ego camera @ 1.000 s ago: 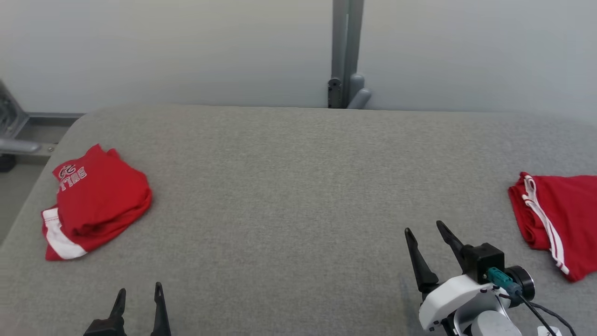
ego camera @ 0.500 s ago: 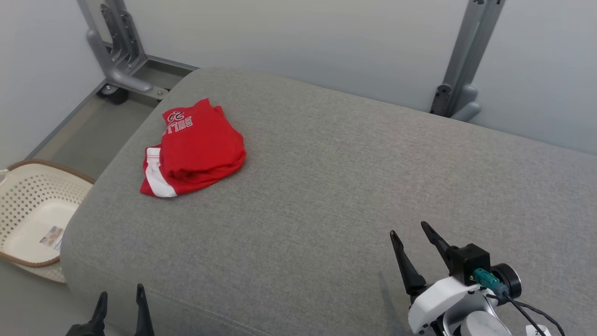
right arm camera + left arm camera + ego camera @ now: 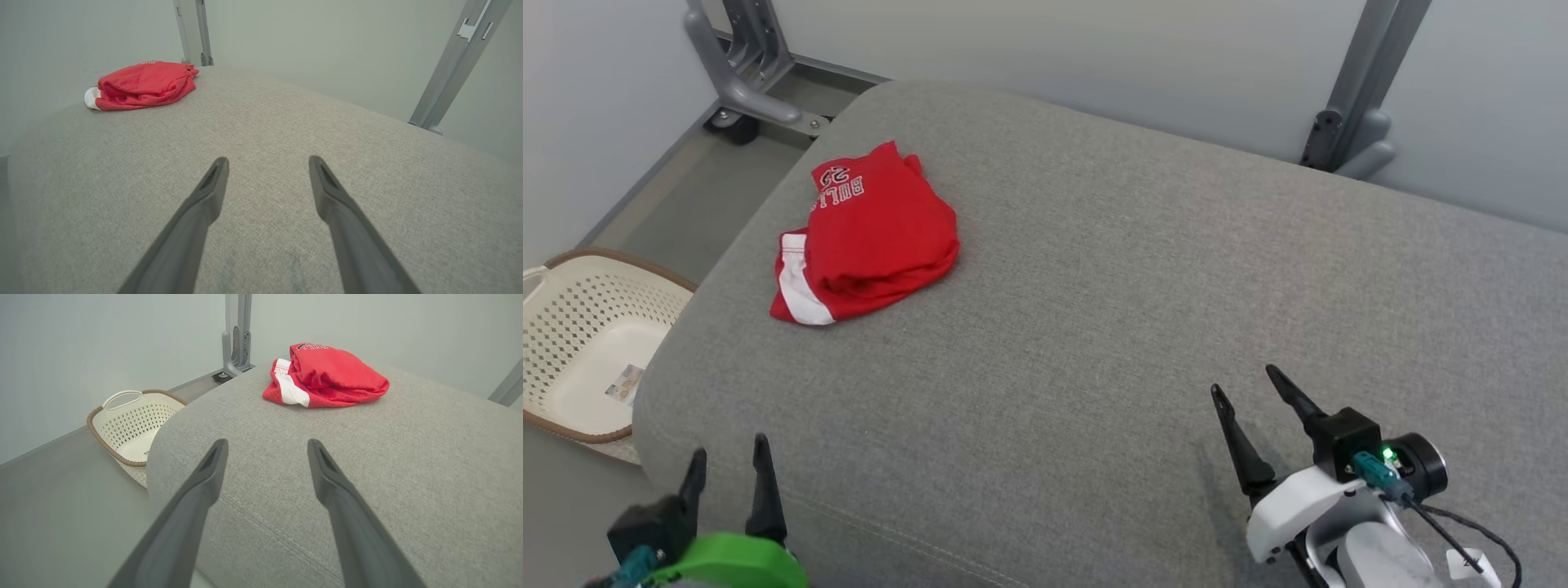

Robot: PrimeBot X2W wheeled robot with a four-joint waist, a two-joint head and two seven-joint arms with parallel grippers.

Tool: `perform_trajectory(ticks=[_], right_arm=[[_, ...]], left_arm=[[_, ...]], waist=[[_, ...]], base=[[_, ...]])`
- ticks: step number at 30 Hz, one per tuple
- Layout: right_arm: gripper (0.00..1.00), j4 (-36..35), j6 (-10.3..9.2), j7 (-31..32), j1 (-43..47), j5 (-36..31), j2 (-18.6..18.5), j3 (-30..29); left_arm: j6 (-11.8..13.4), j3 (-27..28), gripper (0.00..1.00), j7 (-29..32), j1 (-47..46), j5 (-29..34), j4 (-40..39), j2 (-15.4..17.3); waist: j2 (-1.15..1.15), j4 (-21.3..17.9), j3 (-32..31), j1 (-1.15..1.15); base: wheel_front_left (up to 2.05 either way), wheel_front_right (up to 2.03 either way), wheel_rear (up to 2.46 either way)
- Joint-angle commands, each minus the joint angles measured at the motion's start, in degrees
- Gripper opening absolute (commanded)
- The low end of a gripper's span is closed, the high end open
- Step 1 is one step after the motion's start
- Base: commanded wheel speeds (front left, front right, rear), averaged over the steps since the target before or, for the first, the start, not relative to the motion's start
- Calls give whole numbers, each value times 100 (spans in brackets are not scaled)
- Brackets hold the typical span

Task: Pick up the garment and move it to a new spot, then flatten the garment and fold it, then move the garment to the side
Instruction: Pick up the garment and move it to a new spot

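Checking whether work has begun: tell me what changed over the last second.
The head camera swung toward the robot's left, so the red garment now sits nearer the middle and a basket shows beside the couch. The garment itself has not moved. The left gripper and right gripper stay open, holding nothing.

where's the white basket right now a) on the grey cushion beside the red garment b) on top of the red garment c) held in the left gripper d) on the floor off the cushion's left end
D: the basket stands on the floor past the left end of the grey cushion, apart from the red garment lying on the cushion.
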Motion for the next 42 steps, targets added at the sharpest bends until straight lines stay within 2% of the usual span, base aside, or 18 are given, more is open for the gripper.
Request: perform_trajectory(ticks=[1,6,14,15,19,22,27,31,39,42], right_arm=[[100,-58,-9,-15,-113,-67,-113,-15],[100,-163,-9,-15,-371,-83,-349,38],[100,-355,-9,-15,-724,-86,-594,138],[100,-355,-9,-15,-724,-86,-594,138],[100,-508,-9,-15,-833,-71,-665,132],[100,-583,-9,-15,-919,-75,-726,127],[100,-611,-9,-15,-943,-99,-754,42],[100,-610,-9,-15,-907,-101,-766,4],[100,-633,-9,-15,-794,-119,-763,-109],[100,-602,-9,-15,-795,-109,-721,-82]], left_arm=[[-52,69,100,-2,-294,-59,48,66],[-146,69,100,-2,-1309,-224,437,456],[-135,-1151,100,-1,-2604,-1332,1245,1362],[-135,-1151,100,-1,-2604,-1332,1245,1362],[-134,-1785,100,84,-3044,-1963,1696,1786],[-134,-2022,100,186,-3283,-2354,2039,2005],[-134,-2341,100,204,-3587,-2700,2511,2175],[-133,-2335,100,160,-3736,-2859,3004,2255],[75,-2266,100,18,-4023,-2742,3682,2187],[238,-2177,100,-9,-4102,-2719,3818,2163]], waist=[[0,-303,366,0],[0,-581,889,0],[0,-999,1514,0],[0,-999,1514,0],[0,-1211,1708,0],[0,-1365,1827,0],[0,-1558,1953,0],[0,-1683,1953,0],[0,-1741,1935,0],[0,-1737,1924,0]], base=[[0,0,0],[0,0,0],[0,0,0],[0,0,0],[0,0,0],[0,0,0],[0,0,0],[0,0,0],[0,0,0],[0,0,0]])
